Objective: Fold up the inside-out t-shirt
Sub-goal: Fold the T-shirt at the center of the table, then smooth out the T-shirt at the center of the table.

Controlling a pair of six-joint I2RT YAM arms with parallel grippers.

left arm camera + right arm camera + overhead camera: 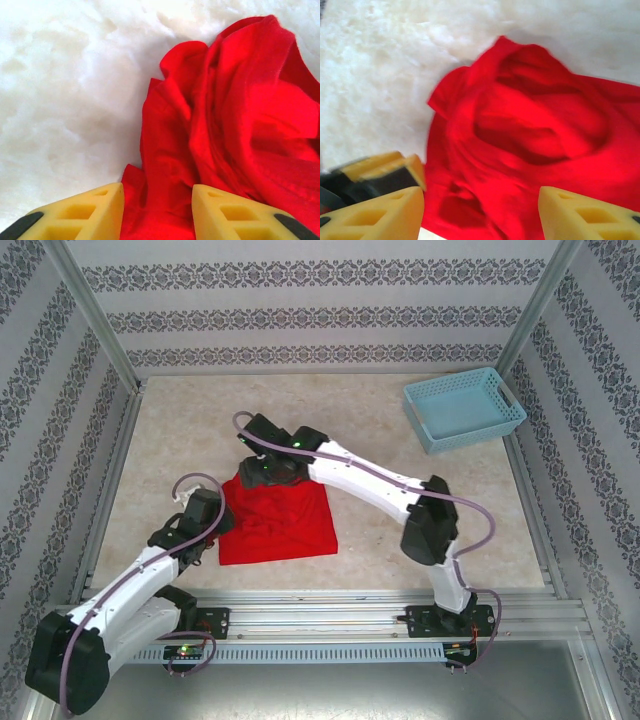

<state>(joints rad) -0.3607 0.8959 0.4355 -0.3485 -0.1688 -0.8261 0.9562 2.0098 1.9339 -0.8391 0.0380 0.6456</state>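
On table (380,410) centre: t-shirt (285,525) roughly square, edges rumpled | bare room rightward

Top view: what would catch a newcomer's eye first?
The bright red t-shirt stands out most, bunched into a rough square on the pale table, front middle. The left end effector is at its left edge, and the right end effector is at its far edge. A light blue basket sits in the far right corner.

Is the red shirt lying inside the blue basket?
No, the red t-shirt lies bunched on the table between the two arms, well apart from the light blue basket at the far right corner.
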